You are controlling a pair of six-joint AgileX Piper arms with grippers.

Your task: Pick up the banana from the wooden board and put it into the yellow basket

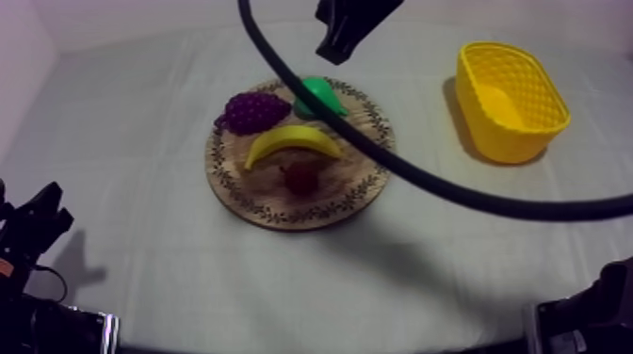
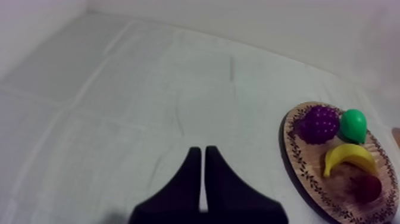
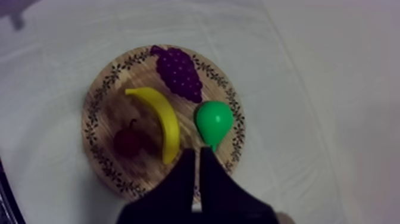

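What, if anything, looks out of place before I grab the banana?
Nothing stands out. The banana, grapes, pear and small red fruit all lie on the wooden board; the yellow basket stands upright, apart from it.

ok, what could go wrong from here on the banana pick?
1. Right claw is shut over the board near the pear. If it descends unopened, it may just shove the banana.
2. The pear and small red fruit flank the banana closely, so an opened claw could knock either one.
3. The banana is curved, so an off-centre grip may let it swing or slip.
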